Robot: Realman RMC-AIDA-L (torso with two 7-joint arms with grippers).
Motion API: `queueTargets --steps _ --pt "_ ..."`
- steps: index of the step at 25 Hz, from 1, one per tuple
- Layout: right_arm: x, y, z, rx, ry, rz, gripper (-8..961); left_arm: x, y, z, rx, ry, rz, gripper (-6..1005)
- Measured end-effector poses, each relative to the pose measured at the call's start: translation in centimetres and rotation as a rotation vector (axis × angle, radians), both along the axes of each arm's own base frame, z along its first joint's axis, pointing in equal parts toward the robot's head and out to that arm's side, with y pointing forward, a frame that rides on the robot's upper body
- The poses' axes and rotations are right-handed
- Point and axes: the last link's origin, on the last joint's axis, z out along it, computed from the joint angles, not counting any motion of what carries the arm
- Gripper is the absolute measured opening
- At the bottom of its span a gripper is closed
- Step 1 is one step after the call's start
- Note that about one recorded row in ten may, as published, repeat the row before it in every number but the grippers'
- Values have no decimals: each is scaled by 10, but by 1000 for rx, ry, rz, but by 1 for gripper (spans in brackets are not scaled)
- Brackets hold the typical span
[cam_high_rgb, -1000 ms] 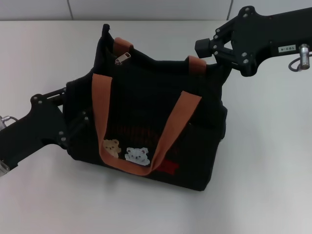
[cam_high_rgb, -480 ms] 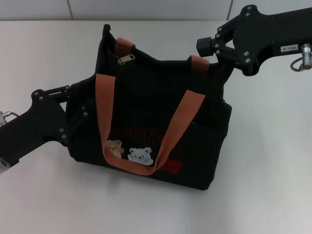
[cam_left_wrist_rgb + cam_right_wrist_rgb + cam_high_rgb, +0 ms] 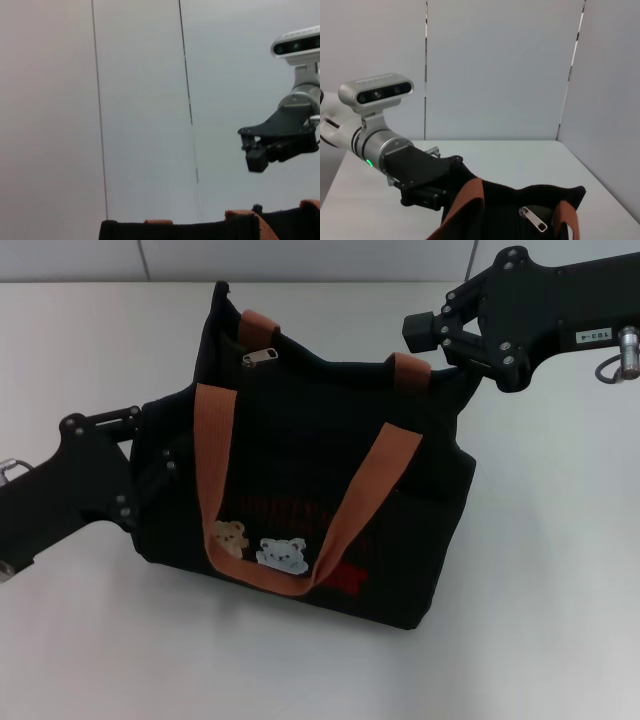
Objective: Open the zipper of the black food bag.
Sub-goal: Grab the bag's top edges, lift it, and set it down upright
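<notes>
The black food bag (image 3: pixel 320 460) stands upright mid-table, its bear patches and red print facing me. The zipper runs along the top edge, and its silver pull tab (image 3: pixel 258 357) lies at the far left end, also seen in the right wrist view (image 3: pixel 534 220). My left gripper (image 3: pixel 150 465) is pressed into the bag's left side, shut on the fabric; the fingertips are buried in it. My right gripper (image 3: pixel 420 332) hovers just above the bag's right top corner beside the rear handle (image 3: pixel 405 368). It is shut and holds nothing, and it stands clear of the bag in the left wrist view (image 3: pixel 256 161).
The bag rests on a white table (image 3: pixel 540 590). A pale panelled wall (image 3: pixel 300 258) runs along the back edge. The front orange-brown handle (image 3: pixel 215 470) hangs loose over the bag's face.
The bag and my left gripper rose slightly. The right gripper has barely moved.
</notes>
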Motion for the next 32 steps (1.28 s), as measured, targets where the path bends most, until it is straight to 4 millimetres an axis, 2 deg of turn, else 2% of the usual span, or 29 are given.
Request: queueTargets --steps 4,10,11,13,17,22,28,32 --pt "1 1 2 9 2 -4 47 10 5 13 7 -6 -60 213" --pt "4 5 10 44 29 -26 50 35 21 32 16 -3 -185 206" --pt "4 5 11 48 31 -28 50 35 21 32 16 -3 -185 204" --pt "4 6 14 56 36 -32 51 54 32 38 6 0 -265 200" --pt "1 8 16 60 32 -19 53 67 38 39 -6 -3 -322 192" --pt "-5 4 9 13 -3 15 224 84 43 38 -21 -7 -394 181" --pt "-16 -1 4 -16 -29 62 260 92 43 36 -27 -8 -428 169" --pt "-23 3 -3 -29 -72 72 284 92 43 36 -28 -7 -432 161"
